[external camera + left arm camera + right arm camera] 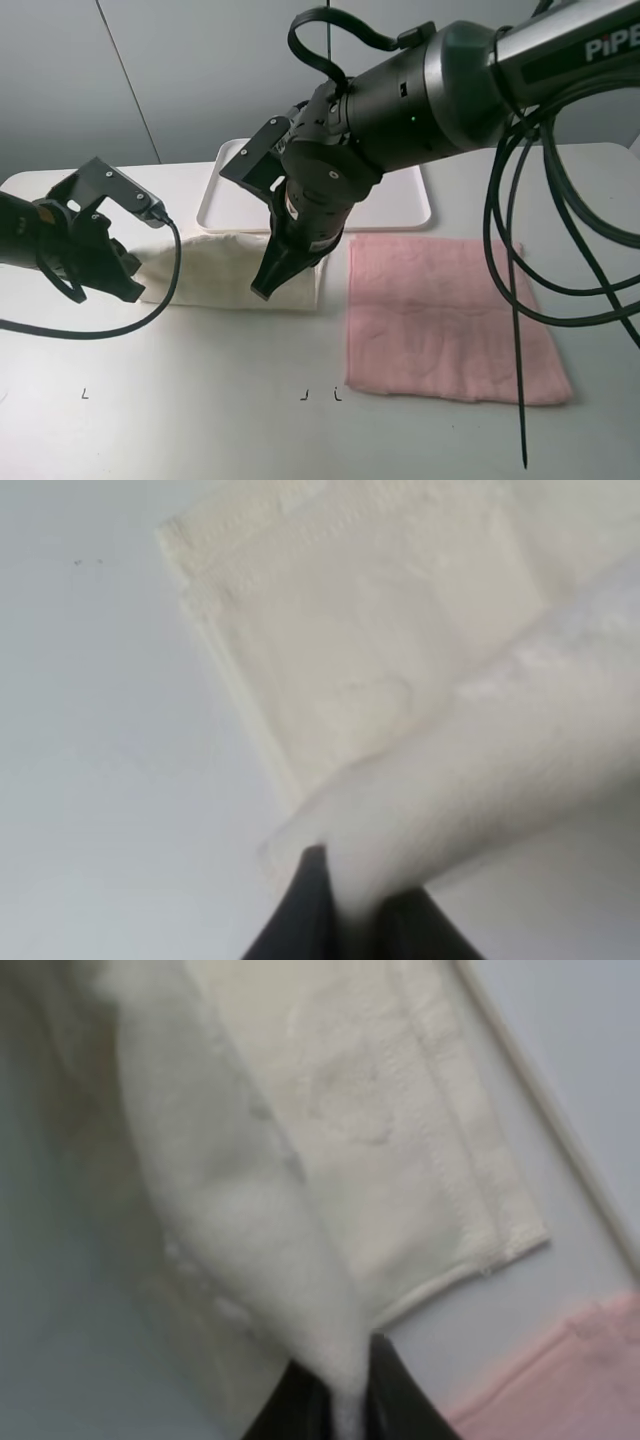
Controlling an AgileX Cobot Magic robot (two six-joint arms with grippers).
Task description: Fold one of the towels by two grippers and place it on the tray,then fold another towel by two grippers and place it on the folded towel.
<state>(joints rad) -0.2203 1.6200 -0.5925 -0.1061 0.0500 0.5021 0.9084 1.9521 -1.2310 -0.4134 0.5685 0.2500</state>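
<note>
Left hand (pixel 128 288) and right hand (pixel 268 290) are each clenched on a lifted edge of the cream towel (pixel 215 268), which spans the counter (pixel 200 420) between them. The tray (pixel 405 212) sits beyond the right hand. Move both hands level and together so the edges meet squarely.

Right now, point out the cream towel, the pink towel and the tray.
cream towel (pixel 215 265), exterior high view, folded top layer.
pink towel (pixel 450 315), exterior high view, flat middle.
tray (pixel 405 200), exterior high view, bare right end.
</note>
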